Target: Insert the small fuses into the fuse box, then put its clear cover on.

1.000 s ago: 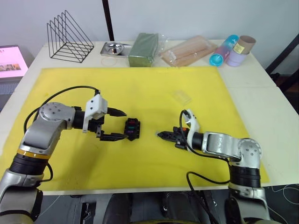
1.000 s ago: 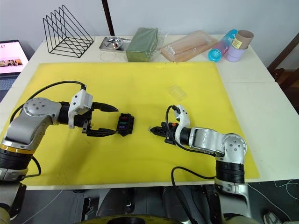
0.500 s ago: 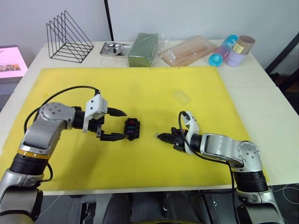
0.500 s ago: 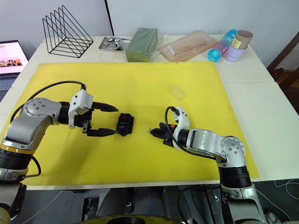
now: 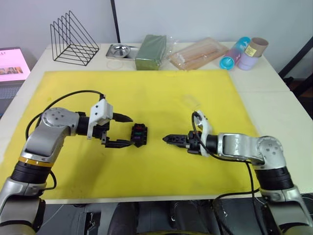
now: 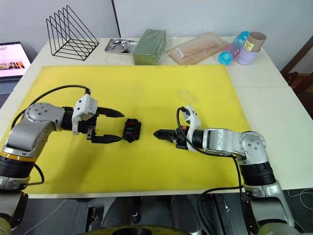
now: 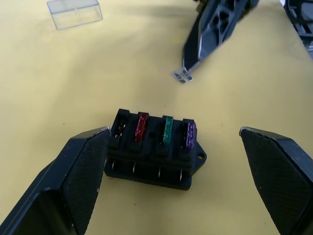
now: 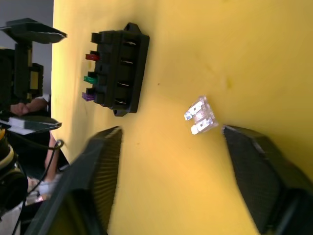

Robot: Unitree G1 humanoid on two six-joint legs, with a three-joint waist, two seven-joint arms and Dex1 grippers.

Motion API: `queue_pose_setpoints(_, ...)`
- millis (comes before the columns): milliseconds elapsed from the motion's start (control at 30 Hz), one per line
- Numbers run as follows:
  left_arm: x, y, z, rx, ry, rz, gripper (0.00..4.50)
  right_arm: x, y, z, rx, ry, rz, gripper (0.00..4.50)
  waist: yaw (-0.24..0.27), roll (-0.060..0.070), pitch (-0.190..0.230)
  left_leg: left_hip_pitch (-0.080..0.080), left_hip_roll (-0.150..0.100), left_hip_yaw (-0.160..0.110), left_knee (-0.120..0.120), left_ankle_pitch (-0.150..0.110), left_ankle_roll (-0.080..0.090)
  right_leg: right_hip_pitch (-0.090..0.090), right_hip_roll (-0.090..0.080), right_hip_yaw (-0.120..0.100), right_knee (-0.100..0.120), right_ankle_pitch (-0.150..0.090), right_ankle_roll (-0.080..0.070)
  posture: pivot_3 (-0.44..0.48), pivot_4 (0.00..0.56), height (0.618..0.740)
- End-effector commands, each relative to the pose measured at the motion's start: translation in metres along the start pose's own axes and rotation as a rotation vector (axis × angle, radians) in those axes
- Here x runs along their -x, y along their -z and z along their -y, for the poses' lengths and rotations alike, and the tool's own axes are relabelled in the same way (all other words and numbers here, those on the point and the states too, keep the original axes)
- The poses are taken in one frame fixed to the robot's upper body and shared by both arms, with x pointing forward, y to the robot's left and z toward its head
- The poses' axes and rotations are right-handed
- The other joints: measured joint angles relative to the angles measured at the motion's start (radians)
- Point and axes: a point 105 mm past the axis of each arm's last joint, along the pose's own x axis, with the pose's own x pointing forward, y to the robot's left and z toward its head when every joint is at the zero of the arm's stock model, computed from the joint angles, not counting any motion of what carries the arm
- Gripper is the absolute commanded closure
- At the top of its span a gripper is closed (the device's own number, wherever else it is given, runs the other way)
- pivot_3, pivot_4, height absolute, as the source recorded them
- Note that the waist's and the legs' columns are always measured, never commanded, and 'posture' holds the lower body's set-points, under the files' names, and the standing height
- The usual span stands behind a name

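Fuse box (image 7: 152, 149) — small black block, red, green and purple fuses upright in three slots, fourth slot unfilled, long axis across the gap between the spread left fingers (image 7: 83, 169); pale clear fuse (image 8: 201, 115) flat on yellow mat between spread right fingers (image 8: 100, 166) — prongs toward the box.
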Motion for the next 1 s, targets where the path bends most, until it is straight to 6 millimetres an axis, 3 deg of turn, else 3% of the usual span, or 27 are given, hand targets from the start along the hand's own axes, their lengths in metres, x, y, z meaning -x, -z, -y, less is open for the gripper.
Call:
queue_pose_setpoints(33,0.002,-0.008,-0.003,-0.046,-0.003,0.009,0.00,0.017,-0.006,-0.009,0.117,-0.033,-0.054,1.13,0.000,0.000,0.000,0.000,0.000,0.000,0.000,0.000,0.000,0.000,0.000,0.000,0.000,0.000,0.000,0.000,0.150,0.740)
queue_pose_setpoints(300,0.006,-0.010,-0.004,-0.056,0.007,0.012,0.00,0.046,-0.005,-0.045,0.561,-0.118,-0.190,1.13,-0.001,0.001,0.000,0.000,0.000,0.000,0.000,0.000,0.000,-0.001,0.001,0.000,0.000,0.000,0.000,0.000,0.150,0.740)
queue_pose_setpoints(433,0.007,-0.012,-0.004,-0.057,0.016,0.015,0.00,0.051,-0.002,-0.045,0.712,-0.145,-0.219,1.13,0.004,0.000,0.000,0.000,0.000,-0.001,0.000,0.000,0.000,-0.001,0.000,0.000,-0.001,0.000,0.000,0.000,0.150,0.740)
queue_pose_setpoints(567,0.005,-0.014,-0.004,-0.065,0.032,0.021,0.00,0.041,-0.009,-0.027,0.719,-0.106,-0.182,1.13,0.002,0.000,0.000,0.000,0.000,0.000,0.001,0.000,0.000,-0.001,0.000,0.000,-0.001,0.000,0.000,0.000,0.150,0.740)
queue_pose_setpoints(733,0.003,-0.016,-0.003,-0.078,0.048,0.024,0.00,0.034,-0.014,-0.025,0.666,-0.136,-0.142,1.13,0.002,0.000,0.000,0.000,0.000,0.000,0.001,0.000,0.000,-0.001,0.000,0.000,-0.001,0.000,0.000,0.000,0.150,0.740)
queue_pose_setpoints(867,0.001,-0.020,-0.002,-0.092,0.060,0.034,0.00,0.030,-0.016,-0.019,0.595,-0.133,-0.114,2.01,0.002,0.000,0.000,0.000,0.000,0.000,0.001,0.000,0.000,-0.001,0.000,0.000,0.000,0.000,0.000,0.000,0.150,0.740)
queue_pose_setpoints(933,0.000,-0.021,-0.001,-0.096,0.062,0.037,0.00,0.028,-0.014,-0.019,0.566,-0.143,-0.116,2.71,0.003,0.000,0.000,0.000,0.000,0.000,0.001,0.000,0.000,-0.001,0.000,0.000,0.000,0.000,0.000,0.000,0.150,0.740)
queue_pose_setpoints(1000,0.000,-0.022,-0.002,-0.098,0.062,0.038,0.00,0.025,-0.015,-0.019,0.533,-0.147,-0.106,2.71,0.003,0.000,0.000,0.000,0.000,0.000,0.001,0.000,0.000,-0.001,0.000,0.000,0.000,0.000,0.000,0.000,0.150,0.740)
